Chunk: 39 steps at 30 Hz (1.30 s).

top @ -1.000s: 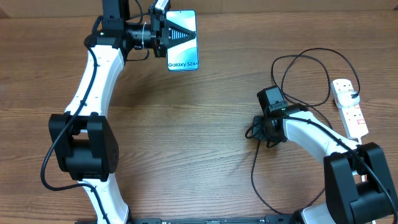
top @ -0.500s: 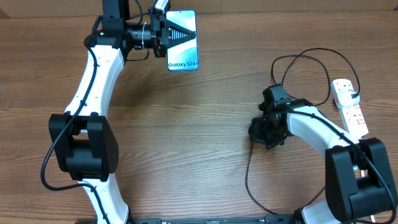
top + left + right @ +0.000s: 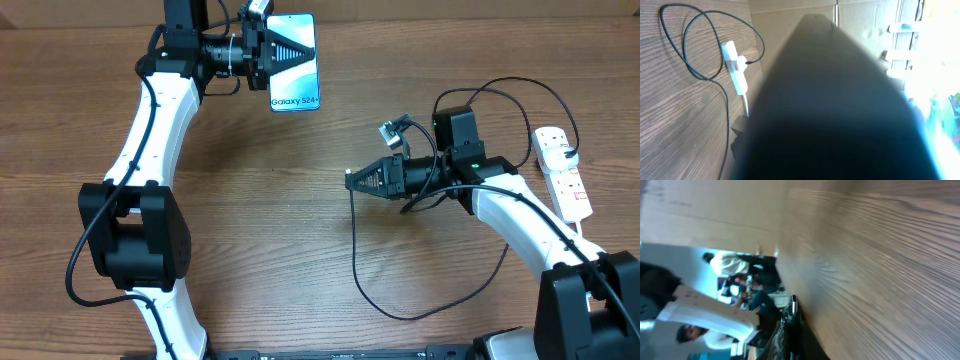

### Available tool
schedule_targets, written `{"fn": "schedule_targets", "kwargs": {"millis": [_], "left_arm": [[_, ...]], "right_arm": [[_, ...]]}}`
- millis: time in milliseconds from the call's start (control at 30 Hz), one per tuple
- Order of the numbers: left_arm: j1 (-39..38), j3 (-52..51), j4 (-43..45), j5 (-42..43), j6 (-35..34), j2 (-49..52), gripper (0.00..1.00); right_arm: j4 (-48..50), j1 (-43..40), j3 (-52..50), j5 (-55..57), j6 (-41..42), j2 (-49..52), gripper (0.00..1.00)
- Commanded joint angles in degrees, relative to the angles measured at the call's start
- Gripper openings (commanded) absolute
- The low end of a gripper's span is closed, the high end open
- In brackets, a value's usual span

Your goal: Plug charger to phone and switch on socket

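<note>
Wooden table (image 3: 300, 250): right gripper (image 3: 352, 180), pinching charger (image 3: 354, 250), has lifted and swung left toward phone (image 3: 296, 88); left gripper (image 3: 305, 56) clamps phone. Insertion approach likely starting.

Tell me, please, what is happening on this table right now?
Two robot arms are preparing to charge a phone. The left fingers are shut on the phone at the far edge of the table. The right fingers are shut on the free end of the black charger, apart from the phone, so it is not yet plugged in. The white socket lies at the right, untouched.
</note>
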Motion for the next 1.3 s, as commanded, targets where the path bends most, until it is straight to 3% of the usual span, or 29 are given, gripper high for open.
{"fn": "schedule_targets", "kwargs": {"millis": [0, 467, 833, 1267], "left_arm": [[-1.22, 0.28, 0.5, 0.74, -1.6, 0.37, 0.04], [-4.04, 0.28, 1.16, -0.76, -1.53, 0.37, 0.04], [-5.51, 0.28, 1.33, 0.35, 0.11, 0.37, 0.05], [-7.58, 0.28, 1.33, -0.31, 3.39, 0.37, 0.04]], "right_arm": [[4.09, 1.14, 0.76, -4.48, 5.01, -0.74, 0.04], [32.68, 3.06, 0.76, -4.46, 29.64, -0.74, 0.04], [41.42, 4.09, 0.76, -5.11, 35.12, -0.74, 0.04], [45.33, 4.07, 0.76, -6.19, 36.68, -0.74, 0.04]]}}
